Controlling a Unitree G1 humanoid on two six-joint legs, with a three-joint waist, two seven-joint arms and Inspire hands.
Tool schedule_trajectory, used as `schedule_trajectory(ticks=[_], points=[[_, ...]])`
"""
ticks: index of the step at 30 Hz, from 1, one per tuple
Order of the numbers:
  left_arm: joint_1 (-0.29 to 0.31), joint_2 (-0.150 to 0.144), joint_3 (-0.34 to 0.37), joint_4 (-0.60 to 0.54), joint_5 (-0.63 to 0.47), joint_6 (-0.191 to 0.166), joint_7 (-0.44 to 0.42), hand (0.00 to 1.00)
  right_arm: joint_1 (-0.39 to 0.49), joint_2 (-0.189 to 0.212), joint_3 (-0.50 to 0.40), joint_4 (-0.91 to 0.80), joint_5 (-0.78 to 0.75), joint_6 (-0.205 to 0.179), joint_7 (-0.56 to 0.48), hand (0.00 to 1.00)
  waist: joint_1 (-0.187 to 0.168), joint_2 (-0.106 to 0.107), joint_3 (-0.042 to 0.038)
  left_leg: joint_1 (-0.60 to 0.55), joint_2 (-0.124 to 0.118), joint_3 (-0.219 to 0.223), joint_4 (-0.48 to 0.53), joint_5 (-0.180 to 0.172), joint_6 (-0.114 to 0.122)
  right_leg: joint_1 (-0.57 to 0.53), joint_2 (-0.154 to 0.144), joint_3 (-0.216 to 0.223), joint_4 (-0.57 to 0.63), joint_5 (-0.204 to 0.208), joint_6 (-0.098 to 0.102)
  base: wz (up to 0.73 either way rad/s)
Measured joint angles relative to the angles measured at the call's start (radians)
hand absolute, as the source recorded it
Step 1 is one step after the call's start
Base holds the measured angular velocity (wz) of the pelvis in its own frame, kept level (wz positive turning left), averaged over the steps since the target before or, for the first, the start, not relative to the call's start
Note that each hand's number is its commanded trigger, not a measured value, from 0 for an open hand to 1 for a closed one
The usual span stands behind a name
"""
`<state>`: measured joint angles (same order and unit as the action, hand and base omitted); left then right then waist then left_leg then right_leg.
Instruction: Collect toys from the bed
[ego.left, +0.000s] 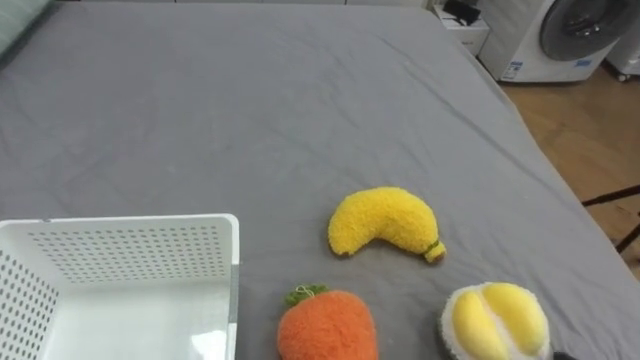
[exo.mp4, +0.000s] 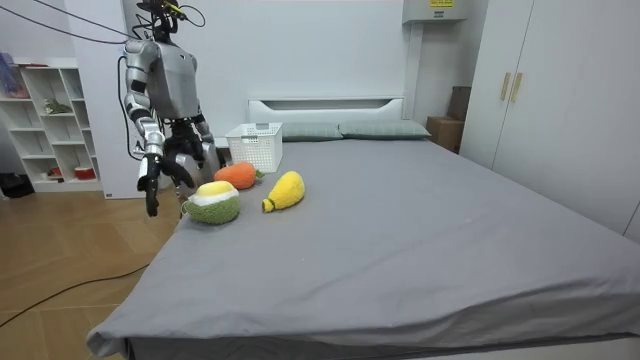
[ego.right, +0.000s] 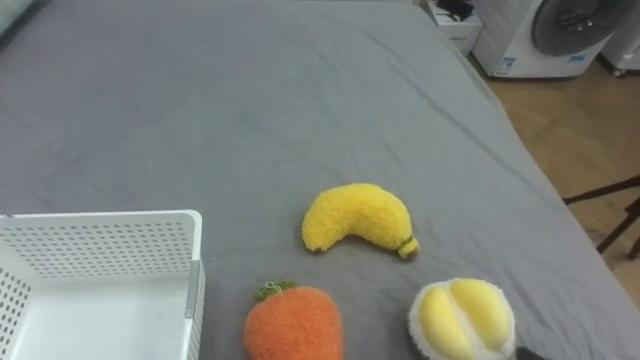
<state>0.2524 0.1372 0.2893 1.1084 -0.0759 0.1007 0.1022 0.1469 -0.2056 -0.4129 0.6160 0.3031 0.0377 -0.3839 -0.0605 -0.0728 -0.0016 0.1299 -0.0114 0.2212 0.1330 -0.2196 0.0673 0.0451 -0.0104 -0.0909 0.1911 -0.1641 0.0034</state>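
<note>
We show a fuzzy yellow banana (ego.left: 385, 220), orange carrot (ego.left: 328, 325) and yellow-lobed durian (ego.left: 497, 320) on the grey bed (ego.left: 250, 100); the fingers of the right hand (exo.mp4: 152, 178) are open; we cannot tell the finger state of the left hand (exo.mp4: 203, 150).

Fuzzy, matt plush on durian toy (ego.left: 495, 320) near right hand (exo.mp4: 152, 185), likewise on carrot (ego.left: 327, 325) and banana (ego.left: 385, 222) beyond it; smooth perforated plastic basket (ego.left: 130, 250) farther left of hand; matt, lightly creased cloth sheet (ego.left: 250, 120) underneath.
</note>
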Motion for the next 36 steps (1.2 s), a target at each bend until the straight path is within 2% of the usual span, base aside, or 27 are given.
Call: schedule_trajectory(ticks=[5, 9, 16, 22, 27, 32, 36], points=[[0.001, 0.0, 0.0, -0.007, 0.005, -0.007, 0.0, 0.0, 0.0, 0.0, 0.015, -0.119, -0.038, -0.001, -0.001, 0.0, 0.013, 0.003, 0.0019, 0.001, 0.0, -0.001, 0.0, 0.0, 0.0, 0.006, -0.001, -0.003, -0.003, 0.002, 0.0, 0.0], [0.002, -0.001, 0.0, -0.01, 0.003, -0.007, -0.001, 0.0, 0.0, 0.013, 0.048, -0.206, -0.08, -0.003, -0.002, 0.0, 0.015, 0.007, -0.001, 0.0, 0.0, -0.002, 0.0, 0.0, 0.0, 0.007, -0.001, -0.004, -0.003, 0.002, 0.0, 0.0], [0.002, -0.008, -0.001, -0.01, 0.001, -0.013, -0.001, 0.0, -0.002, 0.02, 0.078, -0.229, -0.151, -0.004, 0.017, 0.0, 0.016, 0.015, 0.0, -0.002, 0.0, -0.005, -0.001, 0.0, 0.0, 0.008, -0.001, -0.008, -0.002, 0.003, 0.001, 0.0], [0.006, -0.007, -0.02, -0.011, 0.007, -0.013, 0.0, 0.0, 0.012, 0.018, 0.118, -0.226, -0.379, -0.003, 0.062, 0.0, 0.016, 0.024, -0.0008, -0.005, 0.0, -0.004, 0.0, 0.0, 0.0, 0.009, -0.002, -0.011, -0.001, 0.004, -0.001, 0.0], [0.015, -0.006, -0.02, -0.029, 0.011, -0.012, 0.0, 0.0, 0.022, 0.018, 0.167, -0.131, -0.405, 0.0, 0.14, 0.0, 0.031, 0.016, -0.0028, -0.009, 0.001, -0.008, 0.003, 0.0, 0.0, 0.011, -0.004, -0.025, -0.004, 0.005, -0.001, 0.03], [0.019, -0.005, -0.018, -0.037, 0.011, -0.013, 0.0, 0.0, 0.02, 0.019, 0.168, 0.003, -0.432, 0.01, 0.216, 0.0, 0.041, 0.01, -0.0056, -0.01, 0.001, -0.014, 0.003, 0.0, 0.0, 0.013, -0.004, -0.022, -0.005, 0.005, -0.001, 0.01], [0.019, -0.006, -0.017, -0.038, 0.047, -0.013, 0.003, 0.0, 0.02, 0.019, 0.167, 0.082, -0.433, 0.009, 0.295, 0.0, 0.037, 0.008, 0.0002, -0.002, 0.0, -0.028, 0.002, 0.0, 0.0, 0.028, -0.006, -0.036, -0.008, 0.005, -0.001, 0.08]])
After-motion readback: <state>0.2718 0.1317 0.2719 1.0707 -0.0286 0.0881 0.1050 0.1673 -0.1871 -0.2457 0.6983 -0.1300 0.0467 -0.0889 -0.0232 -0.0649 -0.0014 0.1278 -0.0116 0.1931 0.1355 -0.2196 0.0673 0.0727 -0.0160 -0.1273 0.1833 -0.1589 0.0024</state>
